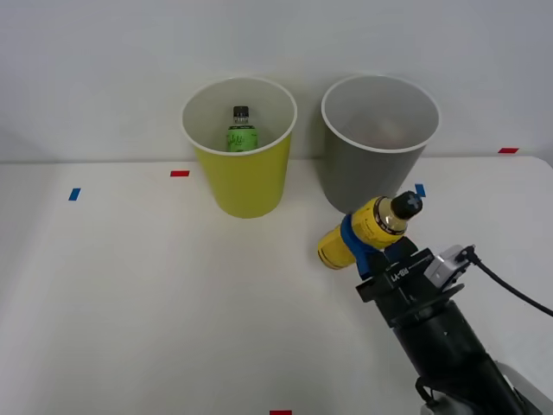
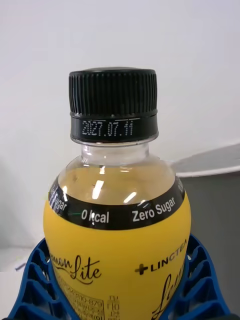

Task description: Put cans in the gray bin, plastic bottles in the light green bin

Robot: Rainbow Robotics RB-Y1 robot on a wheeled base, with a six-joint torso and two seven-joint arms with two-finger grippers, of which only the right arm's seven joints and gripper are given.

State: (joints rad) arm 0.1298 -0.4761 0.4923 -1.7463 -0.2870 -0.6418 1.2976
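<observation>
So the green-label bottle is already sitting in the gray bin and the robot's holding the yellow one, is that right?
Not quite. The green-label bottle is inside the light green bin, not the gray bin, as the front view shows. The rest holds: the right gripper grips the yellow bottle between its blue fingers.

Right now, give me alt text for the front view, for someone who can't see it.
The right pincer grips a yellow bottle tilted just in front of the gray bin on a white table. Beside it to the left, the light green bin already holds a green-labelled bottle.
</observation>
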